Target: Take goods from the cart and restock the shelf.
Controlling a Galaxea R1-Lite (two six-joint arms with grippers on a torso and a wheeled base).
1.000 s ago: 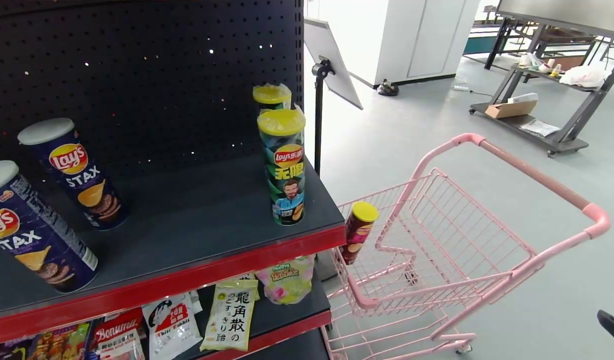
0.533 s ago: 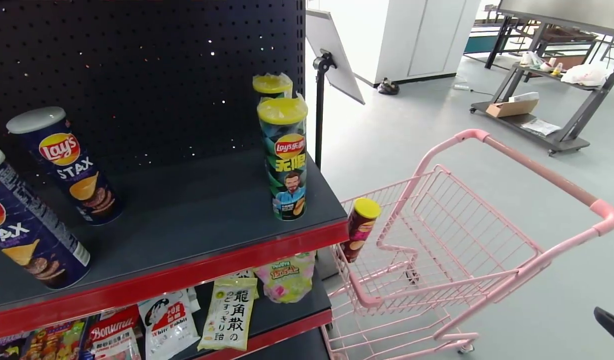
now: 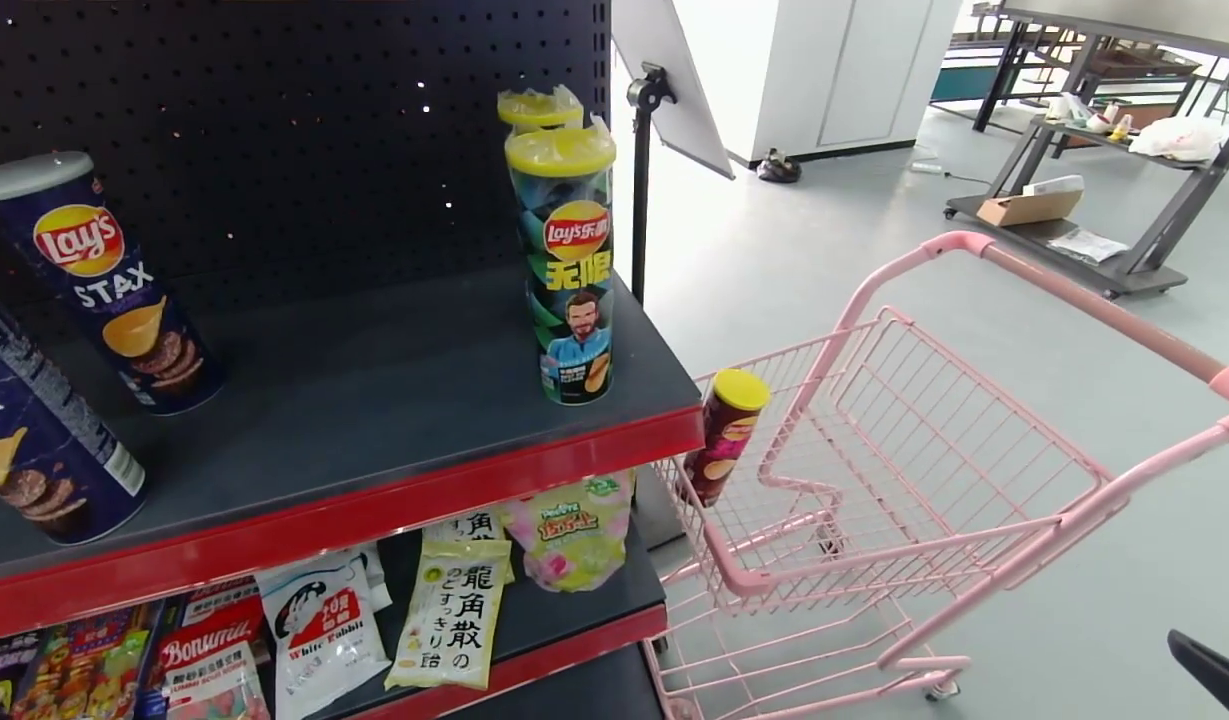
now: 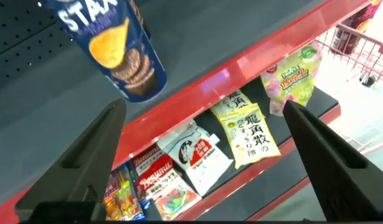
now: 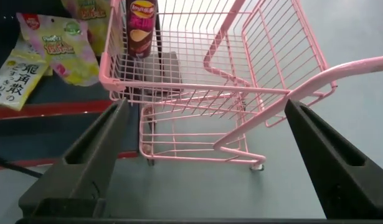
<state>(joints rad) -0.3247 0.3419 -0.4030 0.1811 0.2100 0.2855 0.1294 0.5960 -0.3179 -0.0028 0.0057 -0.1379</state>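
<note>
Tube of crisps (image 3: pixel 722 435), maroon with yellow lid, stands upright in the pink wire cart (image 3: pixel 954 243), in its corner beside the dark red-edged shelf (image 3: pixel 374 400). The right gripper (image 5: pixel 205 106), fingers spread and empty, faces it and seems the nearer one. The left gripper (image 4: pixel 203 106), also spread, faces the shelf.

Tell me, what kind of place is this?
Probably a mock shop aisle in a workshop: a shelf of crisp cans, a pink shopping cart, and a metal work rack behind.

Print shows on the blue cans (image 3: pixel 104 290), green can (image 3: pixel 572 280) and lower-shelf packets (image 3: pixel 459 615).
</note>
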